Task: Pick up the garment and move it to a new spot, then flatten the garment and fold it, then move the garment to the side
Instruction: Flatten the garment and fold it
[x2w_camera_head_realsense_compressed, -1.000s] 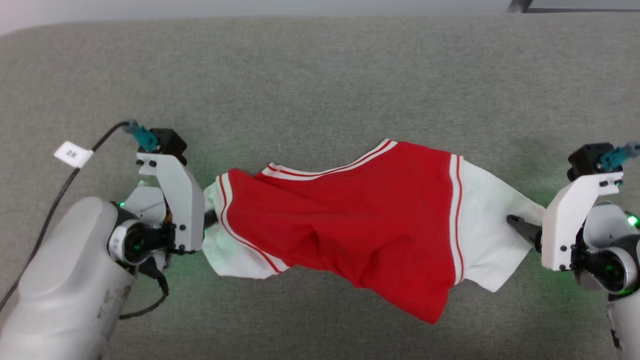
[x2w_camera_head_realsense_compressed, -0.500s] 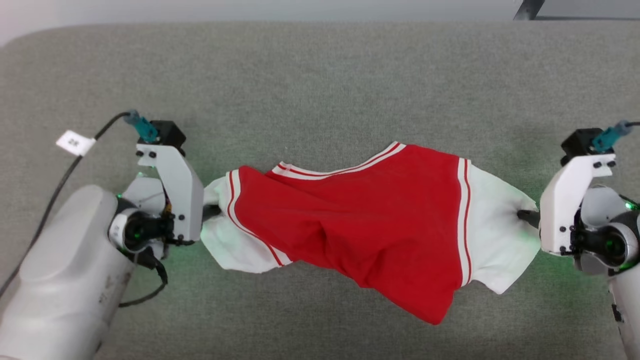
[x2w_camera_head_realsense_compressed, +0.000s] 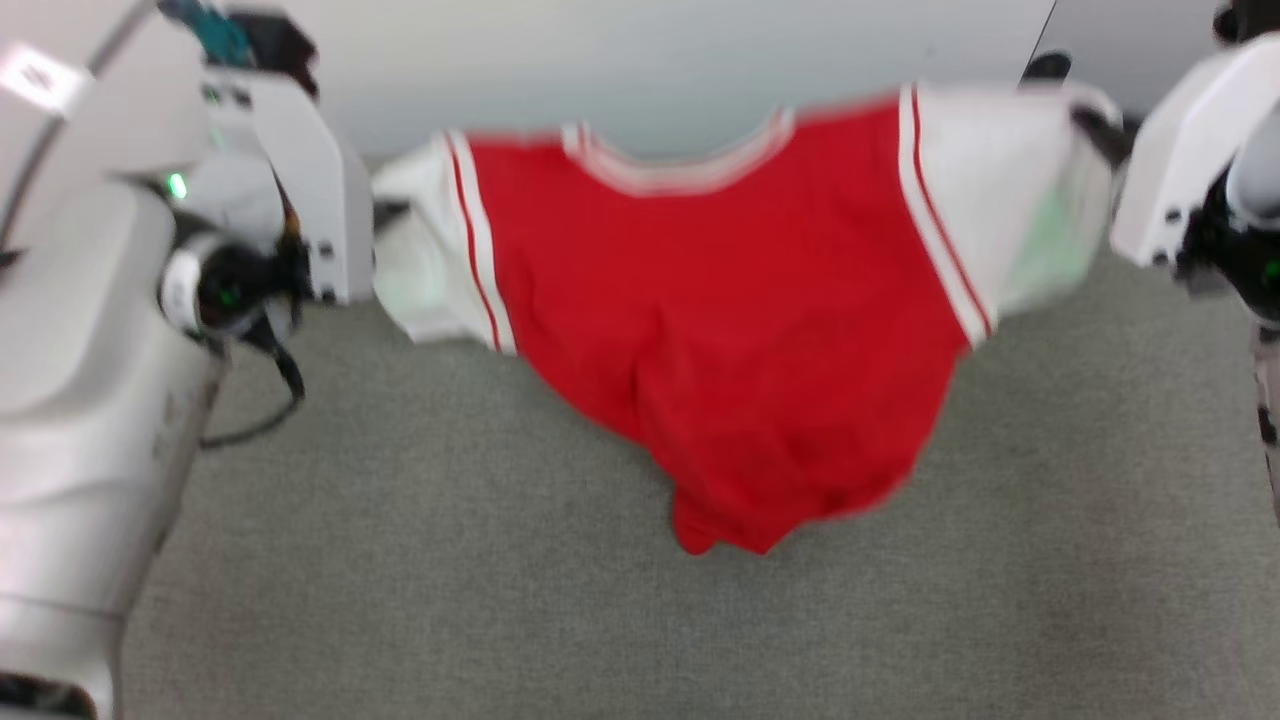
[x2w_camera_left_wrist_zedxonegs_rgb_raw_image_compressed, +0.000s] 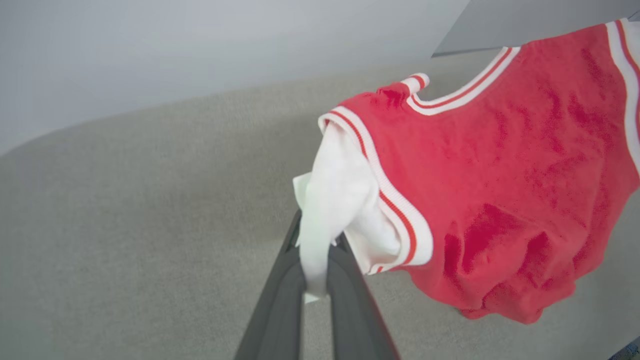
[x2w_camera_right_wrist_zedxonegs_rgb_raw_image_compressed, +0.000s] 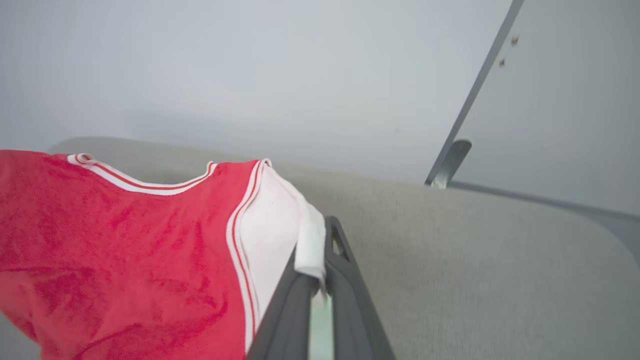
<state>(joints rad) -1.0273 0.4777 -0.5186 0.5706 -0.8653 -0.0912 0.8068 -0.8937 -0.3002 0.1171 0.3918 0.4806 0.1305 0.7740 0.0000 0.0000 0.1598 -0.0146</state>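
Seemingly carrying: red white-sleeved jersey T-shirt (x2w_camera_head_realsense_compressed: 720, 300) hangs between left end effector (x2w_camera_left_wrist_zedxonegs_rgb_raw_image_compressed: 315, 262), right end effector (x2w_camera_right_wrist_zedxonegs_rgb_raw_image_compressed: 318, 252), both clamped on it. Next: lower, spread.

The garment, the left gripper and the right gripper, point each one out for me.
garment (x2w_camera_head_realsense_compressed: 740, 330): head view, red body panel.
left gripper (x2w_camera_left_wrist_zedxonegs_rgb_raw_image_compressed: 320, 242): left wrist view, between its fingertips.
right gripper (x2w_camera_right_wrist_zedxonegs_rgb_raw_image_compressed: 316, 257): right wrist view, between its fingertips.
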